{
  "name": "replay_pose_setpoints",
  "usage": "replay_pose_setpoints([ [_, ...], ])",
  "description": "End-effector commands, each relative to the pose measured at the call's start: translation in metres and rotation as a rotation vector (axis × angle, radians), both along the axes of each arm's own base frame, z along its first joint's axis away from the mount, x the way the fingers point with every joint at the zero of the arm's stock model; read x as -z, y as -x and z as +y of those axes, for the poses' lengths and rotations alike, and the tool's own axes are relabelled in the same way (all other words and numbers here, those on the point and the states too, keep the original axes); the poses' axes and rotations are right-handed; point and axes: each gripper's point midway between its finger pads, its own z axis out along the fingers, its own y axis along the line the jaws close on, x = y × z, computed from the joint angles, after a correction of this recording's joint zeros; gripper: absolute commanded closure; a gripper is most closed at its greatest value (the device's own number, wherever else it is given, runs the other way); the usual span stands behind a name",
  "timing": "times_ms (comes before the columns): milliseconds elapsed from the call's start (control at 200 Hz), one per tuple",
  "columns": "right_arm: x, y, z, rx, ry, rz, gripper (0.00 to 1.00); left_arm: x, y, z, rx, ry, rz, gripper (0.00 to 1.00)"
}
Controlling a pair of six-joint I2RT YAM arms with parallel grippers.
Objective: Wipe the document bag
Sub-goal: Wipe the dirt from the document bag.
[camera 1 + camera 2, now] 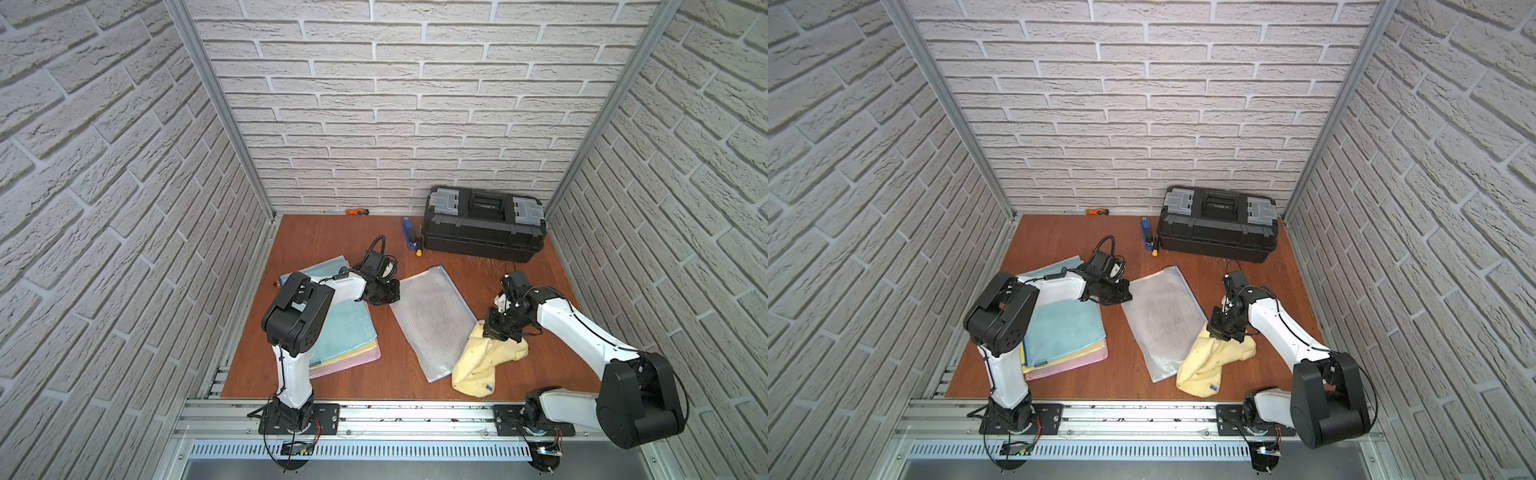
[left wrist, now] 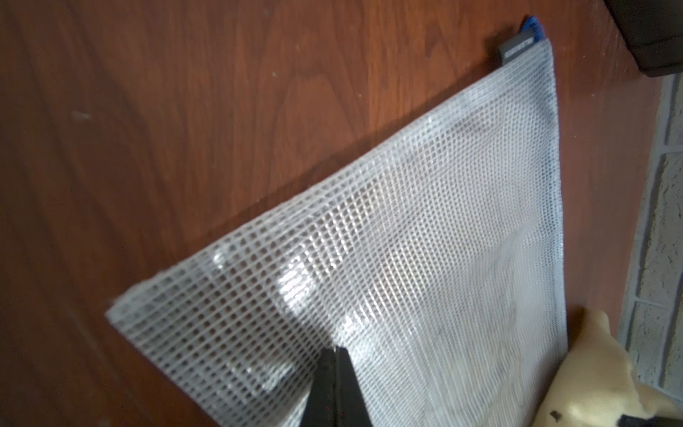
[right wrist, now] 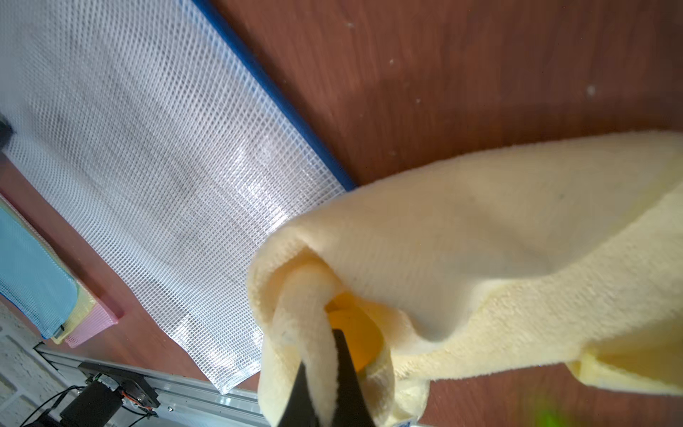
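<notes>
- The clear mesh document bag point(image 1: 432, 320) lies flat on the wooden table point(image 1: 332, 249), slanted, right at the centre of frame in both top views.
- Left gripper point(image 1: 388, 297) sits at the bag's upper left corner. Its claw is pressed together with nothing between the fingers, and the wrist view shows the tip over the mesh.
- Right gripper point(image 1: 498, 336) is down at the right of centre, claw pinching a fold of the yellow cloth point(image 1: 486, 365).
- The cloth is bunched beside the bag and overlaps its right edge near the lower corner.
- Grey smudges show on the mesh in the middle of the bag.
- Left of centre, a stack of coloured bags point(image 1: 349, 332) lies under the left arm.
- A black toolbox point(image 1: 484, 228) stands at the table's upper right.
</notes>
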Motion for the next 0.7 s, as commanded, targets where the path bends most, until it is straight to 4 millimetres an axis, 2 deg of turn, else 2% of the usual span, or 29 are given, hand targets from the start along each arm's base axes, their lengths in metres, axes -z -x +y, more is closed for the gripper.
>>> replay_pose_setpoints([
  [0, -0.005, -0.016, 0.005, -0.038, -0.019, -0.022, 0.98, -0.029, -0.003, 0.008, -0.021, 0.002, -0.092, 1.0],
  [10, -0.004, -0.017, 0.006, -0.041, -0.022, -0.021, 0.98, -0.035, -0.004, 0.008, -0.024, 0.007, -0.107, 0.99],
  [20, -0.003, -0.018, 0.007, -0.043, -0.024, -0.015, 0.98, -0.041, -0.006, 0.008, -0.024, 0.013, -0.123, 0.94],
  [55, 0.002, -0.023, 0.01, -0.048, -0.034, -0.007, 0.98, -0.061, -0.011, 0.008, -0.032, 0.023, -0.178, 0.69],
  [75, 0.005, -0.024, 0.011, -0.051, -0.039, -0.003, 0.98, -0.073, -0.013, 0.008, -0.035, 0.031, -0.21, 0.59],
  [145, 0.016, -0.028, 0.013, -0.059, -0.039, 0.015, 0.98, -0.112, -0.016, 0.011, -0.044, 0.055, -0.302, 0.43],
  [175, 0.02, -0.028, 0.014, -0.066, -0.037, 0.02, 0.98, -0.128, -0.015, 0.013, -0.049, 0.069, -0.336, 0.29],
  [210, 0.025, -0.028, 0.013, -0.07, -0.028, 0.03, 0.98, -0.143, -0.01, 0.015, -0.052, 0.082, -0.363, 0.16],
  [270, 0.03, -0.027, 0.01, -0.078, -0.01, 0.039, 0.98, -0.164, 0.002, 0.02, -0.047, 0.111, -0.394, 0.03],
  [345, 0.033, -0.027, 0.008, -0.087, 0.004, 0.038, 0.98, -0.17, 0.023, 0.028, -0.037, 0.121, -0.378, 0.02],
  [455, 0.039, -0.032, 0.009, -0.098, 0.003, 0.041, 0.98, -0.149, 0.056, 0.038, -0.032, 0.09, -0.227, 0.02],
  [555, 0.045, -0.037, 0.013, -0.102, -0.015, 0.047, 0.98, -0.137, 0.083, 0.028, -0.044, 0.182, -0.101, 0.02],
  [695, 0.046, -0.043, 0.014, -0.112, -0.019, 0.043, 0.98, -0.144, 0.104, 0.014, -0.123, 0.367, -0.109, 0.02],
])
